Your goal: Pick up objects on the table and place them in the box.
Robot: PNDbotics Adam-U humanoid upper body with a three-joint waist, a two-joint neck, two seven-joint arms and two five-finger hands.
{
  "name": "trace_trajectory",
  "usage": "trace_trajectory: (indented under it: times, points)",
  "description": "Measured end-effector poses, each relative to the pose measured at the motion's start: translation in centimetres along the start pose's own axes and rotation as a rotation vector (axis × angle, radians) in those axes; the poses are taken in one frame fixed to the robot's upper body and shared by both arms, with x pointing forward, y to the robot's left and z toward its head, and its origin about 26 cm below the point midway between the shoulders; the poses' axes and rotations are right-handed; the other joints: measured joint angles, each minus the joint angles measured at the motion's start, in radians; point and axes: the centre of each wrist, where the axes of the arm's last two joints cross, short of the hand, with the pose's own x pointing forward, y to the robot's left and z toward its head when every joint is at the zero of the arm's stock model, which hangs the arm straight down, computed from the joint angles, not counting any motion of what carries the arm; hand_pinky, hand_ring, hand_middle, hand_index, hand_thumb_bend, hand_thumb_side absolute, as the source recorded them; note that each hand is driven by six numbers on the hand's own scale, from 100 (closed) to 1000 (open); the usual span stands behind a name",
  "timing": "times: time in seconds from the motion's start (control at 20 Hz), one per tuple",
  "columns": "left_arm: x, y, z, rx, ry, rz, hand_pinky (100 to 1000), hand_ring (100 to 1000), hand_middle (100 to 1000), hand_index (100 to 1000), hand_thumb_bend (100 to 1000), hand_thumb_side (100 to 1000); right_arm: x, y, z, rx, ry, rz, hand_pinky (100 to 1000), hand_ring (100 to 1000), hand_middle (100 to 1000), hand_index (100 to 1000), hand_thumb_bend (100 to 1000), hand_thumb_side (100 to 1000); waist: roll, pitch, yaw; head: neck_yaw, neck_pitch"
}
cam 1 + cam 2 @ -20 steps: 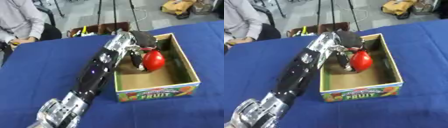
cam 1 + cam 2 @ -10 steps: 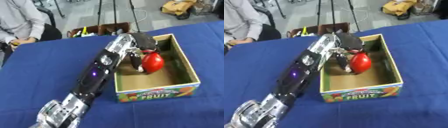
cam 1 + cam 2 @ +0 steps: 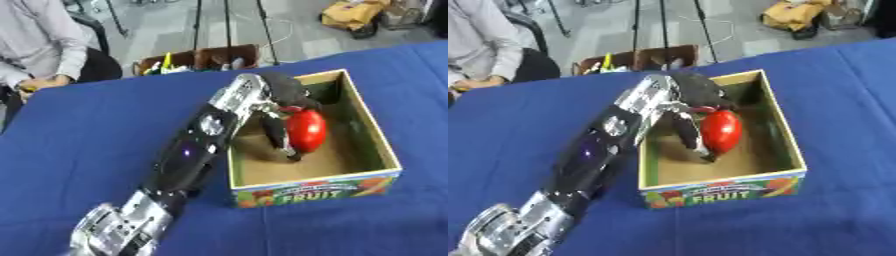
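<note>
Currently a glossy red rounded fruit-like object (image 3: 307, 129) is being let go inside the open cardboard box with the "FRUIT" label (image 3: 317, 191), low over its brown floor; whether it touches the floor cannot be told. It is being released by the left robot hand (image 3: 282, 102), fingers (image 3: 276, 134) opening at its left side. The right robot hand is not seen in either view.

Step judged: placing, release under way. Next move calls for the hand to be lifted straight up, clear of the box rim.

Room: the left wall is just beside the forearm, so sideways withdrawal is judged risky. Open floor is left toward the right and near walls. The blue-covered bench (image 3: 79, 130) around the box is bare of other objects.
</note>
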Motion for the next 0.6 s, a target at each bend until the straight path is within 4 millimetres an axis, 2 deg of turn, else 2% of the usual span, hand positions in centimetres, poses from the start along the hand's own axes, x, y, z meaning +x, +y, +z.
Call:
trace_trajectory:
  times: [0.35,0.6]
  points:
    - [0.1,1.5,0.8,0.034,0.030,-0.054,827,897,889,1000,773,793,0.0,0.1,0.1,0.001,0.005,-0.003,205,100,213,397,100,720,0.000,-0.002,0.006,0.000,0.000]
    - [0.1,2.2,1.3,0.065,0.038,-0.079,847,905,914,1000,844,846,-0.1,0.0,0.3,0.002,0.014,0.000,205,100,213,396,100,719,-0.003,-0.008,0.012,-0.001,0.000]
